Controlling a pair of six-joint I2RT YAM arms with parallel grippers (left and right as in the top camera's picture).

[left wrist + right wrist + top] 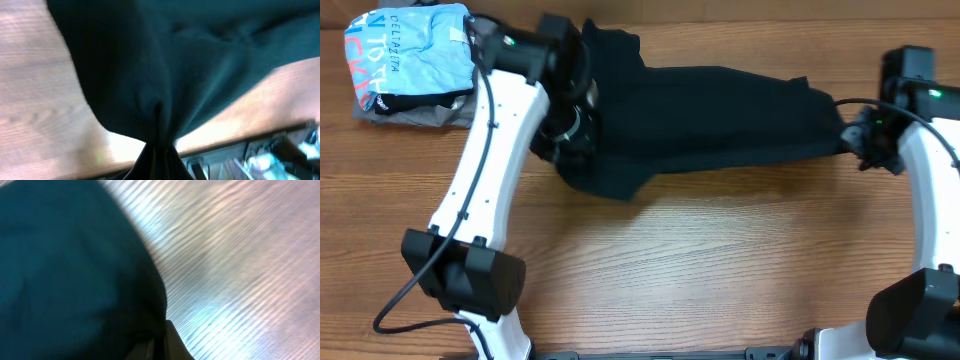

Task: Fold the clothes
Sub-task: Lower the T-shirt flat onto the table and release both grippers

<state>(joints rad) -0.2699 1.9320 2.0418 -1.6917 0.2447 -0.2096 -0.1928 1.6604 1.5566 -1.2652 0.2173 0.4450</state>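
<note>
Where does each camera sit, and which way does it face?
Overhead: above the table, facing straight down; T-shirt stretched between left gripper and right gripper; both arms show.
Left wrist: on the left arm, facing along its fingers into bunched T-shirt.
Right wrist: on the right arm, facing T-shirt and table past its fingers.
Shared: T-shirt and table, in all.

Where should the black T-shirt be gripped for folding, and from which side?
At its opposite ends, each from the outer side: the black T-shirt is stretched sideways over the table, and its fabric bunches into the shut left gripper and right gripper there.
</note>
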